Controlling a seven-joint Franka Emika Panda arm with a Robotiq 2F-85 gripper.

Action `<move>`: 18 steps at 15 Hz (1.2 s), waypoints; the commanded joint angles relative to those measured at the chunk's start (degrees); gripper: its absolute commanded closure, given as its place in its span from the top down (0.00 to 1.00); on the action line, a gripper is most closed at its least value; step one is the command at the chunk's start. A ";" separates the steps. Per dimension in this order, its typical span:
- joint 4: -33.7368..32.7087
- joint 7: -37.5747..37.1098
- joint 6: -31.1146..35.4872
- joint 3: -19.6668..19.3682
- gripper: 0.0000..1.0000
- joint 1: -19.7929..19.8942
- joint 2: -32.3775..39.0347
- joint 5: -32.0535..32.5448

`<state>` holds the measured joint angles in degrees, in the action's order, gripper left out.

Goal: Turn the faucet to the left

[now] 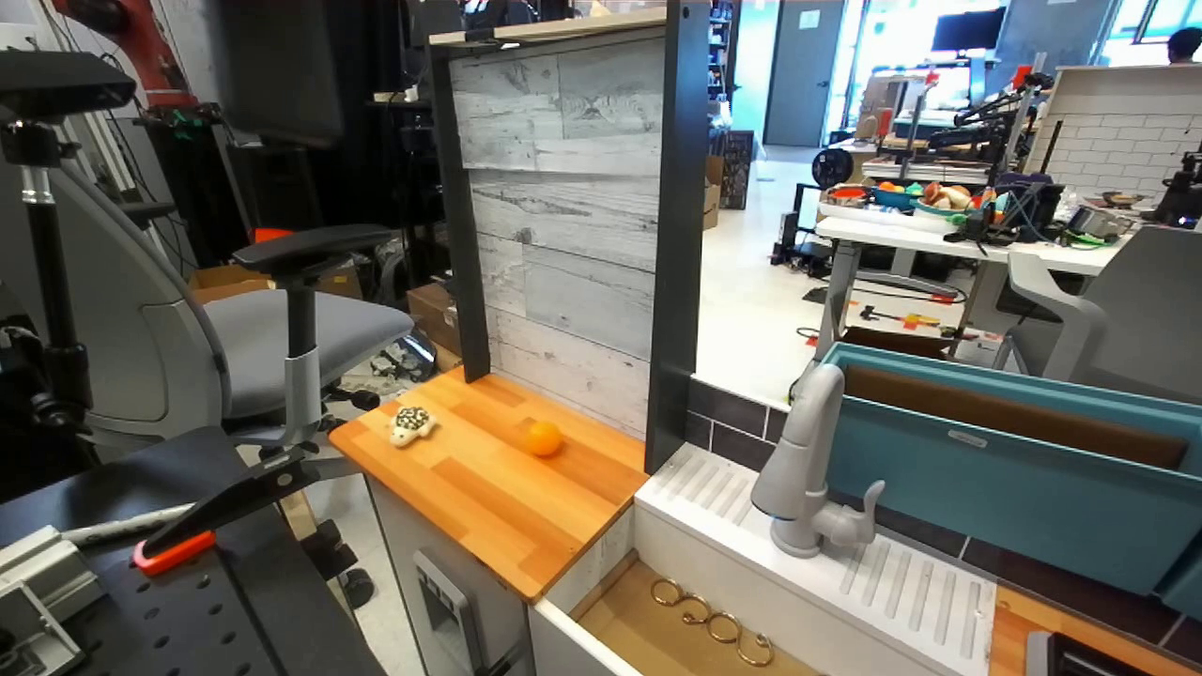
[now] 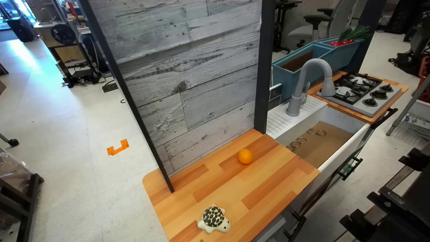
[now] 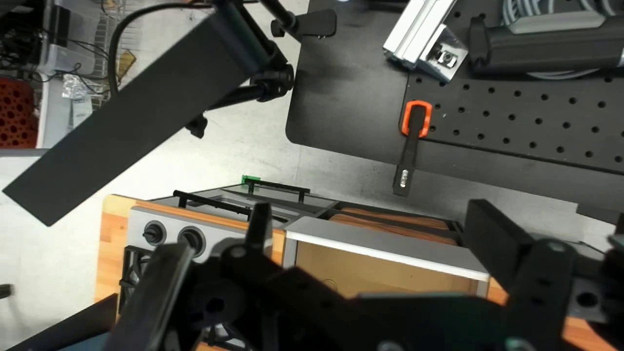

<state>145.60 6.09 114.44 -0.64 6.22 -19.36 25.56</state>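
The light grey faucet stands upright on the white ribbed ledge behind the sink. In that exterior view its arched spout hangs toward the lower left of the picture, and a side lever points right and up. In an exterior view the faucet has its spout head to the right of its base, toward the cooktop. The faucet does not show in the wrist view. My gripper is open and empty in the wrist view, its fingers wide apart above the sink's front. I cannot make out the gripper in either exterior view.
The white sink holds gold hooks. An orange ball and a toy turtle lie on the wooden counter. A wood-look panel, teal planter and cooktop surround the faucet. A black bench faces the sink.
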 commanded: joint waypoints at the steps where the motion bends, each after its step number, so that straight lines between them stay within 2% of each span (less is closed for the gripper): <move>1: -3.32 -7.09 5.79 0.79 1.00 -0.31 9.09 4.32; 5: -5.65 -14.64 14.43 0.07 1.00 -0.63 17.61 1.75; 7: -7.03 -18.76 18.23 -0.17 1.00 -0.73 21.29 2.92; 12: -13.49 -25.60 19.29 -2.01 1.00 -2.06 30.67 4.75; 18: -19.01 -33.73 23.35 -6.40 1.00 -5.26 39.93 6.12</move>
<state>129.36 -23.09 134.92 -4.19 3.35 16.36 29.90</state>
